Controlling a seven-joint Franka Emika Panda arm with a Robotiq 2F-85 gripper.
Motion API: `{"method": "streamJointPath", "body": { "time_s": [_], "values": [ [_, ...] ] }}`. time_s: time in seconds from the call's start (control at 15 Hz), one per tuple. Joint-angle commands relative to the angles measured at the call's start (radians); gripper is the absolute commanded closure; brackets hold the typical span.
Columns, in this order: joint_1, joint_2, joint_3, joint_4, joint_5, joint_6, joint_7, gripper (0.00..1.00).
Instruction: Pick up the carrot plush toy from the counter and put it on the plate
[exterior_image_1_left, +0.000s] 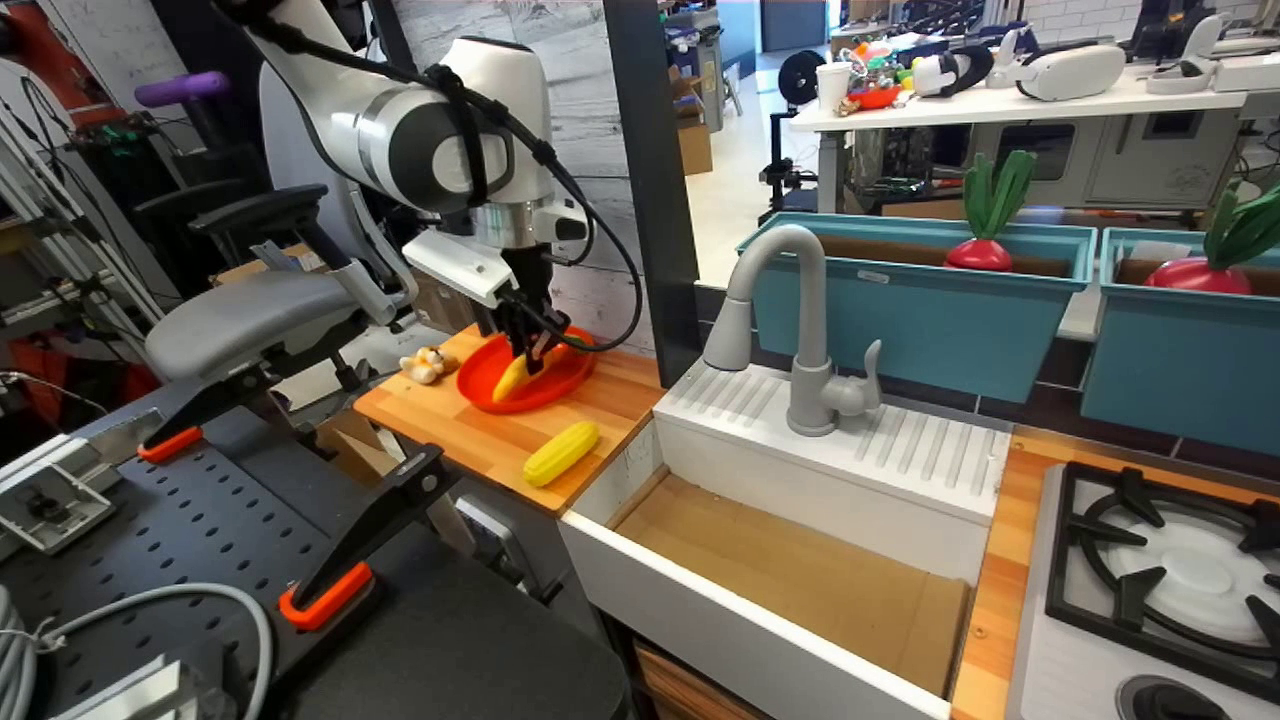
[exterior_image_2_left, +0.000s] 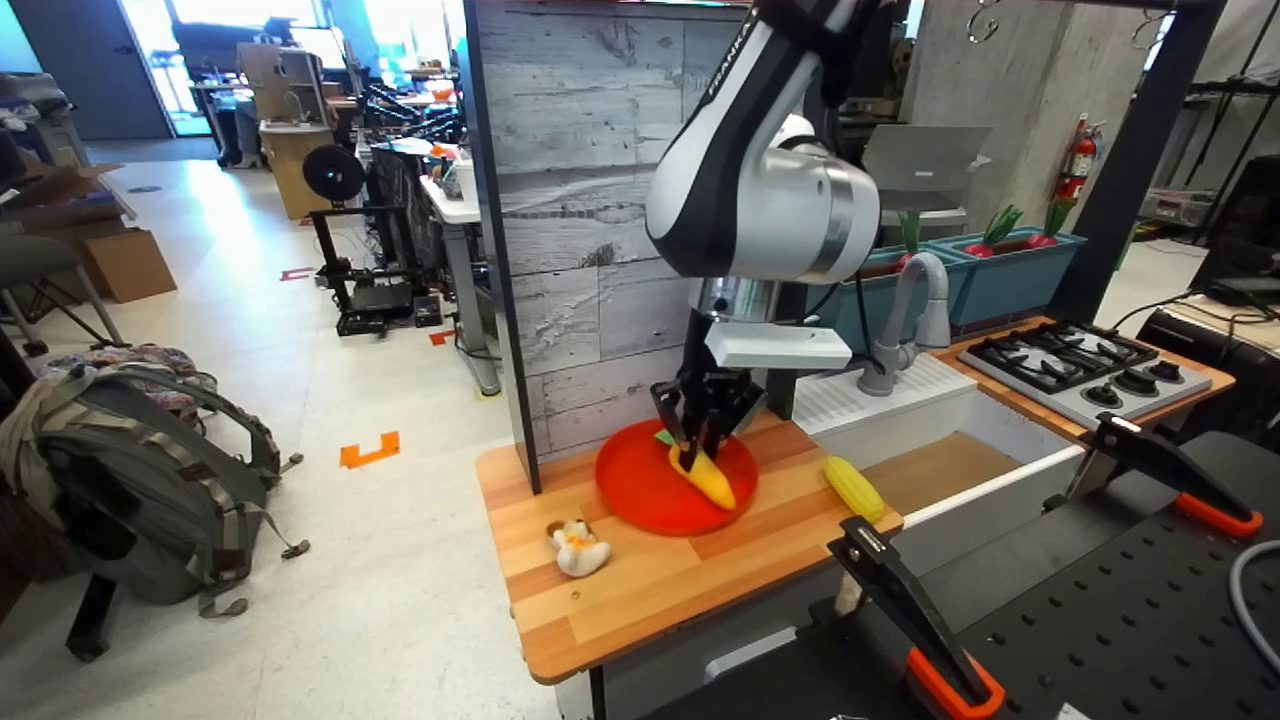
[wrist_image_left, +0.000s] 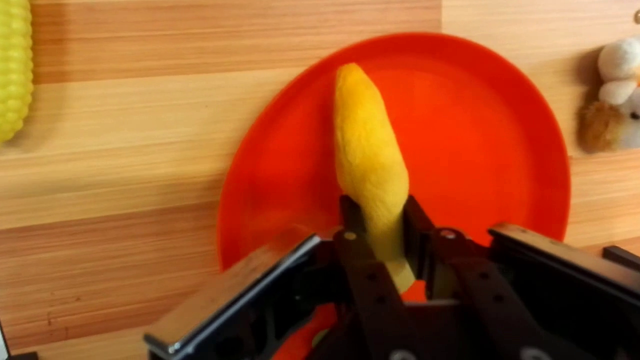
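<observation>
Wrist view: fingers (wrist_image_left: 417, 217) pinch carrot (wrist_image_left: 371, 145) over plate (wrist_image_left: 465, 140), contact unclear; placing seems in hand, next calling for release

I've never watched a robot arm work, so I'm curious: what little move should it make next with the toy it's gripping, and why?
Probably the gripper should gently open and let go. It appears closed on the sides of the carrot plush toy, which is low over the red plate, within its outline. Whether the toy fully rests there is hard to tell.
</observation>
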Motion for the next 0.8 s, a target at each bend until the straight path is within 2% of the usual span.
{"method": "streamJointPath", "body": {
  "time_s": [0.0,0.4,0.6,0.73],
  "values": [
    [0.016,0.02,-0.02,0.056,-0.014,-0.054,0.011,0.45],
    [0.003,-0.028,-0.013,0.014,-0.008,-0.065,-0.004,0.02],
    [-0.01,-0.085,-0.006,-0.052,-0.006,-0.066,-0.017,0.0],
    [-0.023,-0.148,0.005,-0.139,-0.007,-0.046,-0.045,0.0]
  ]
}}
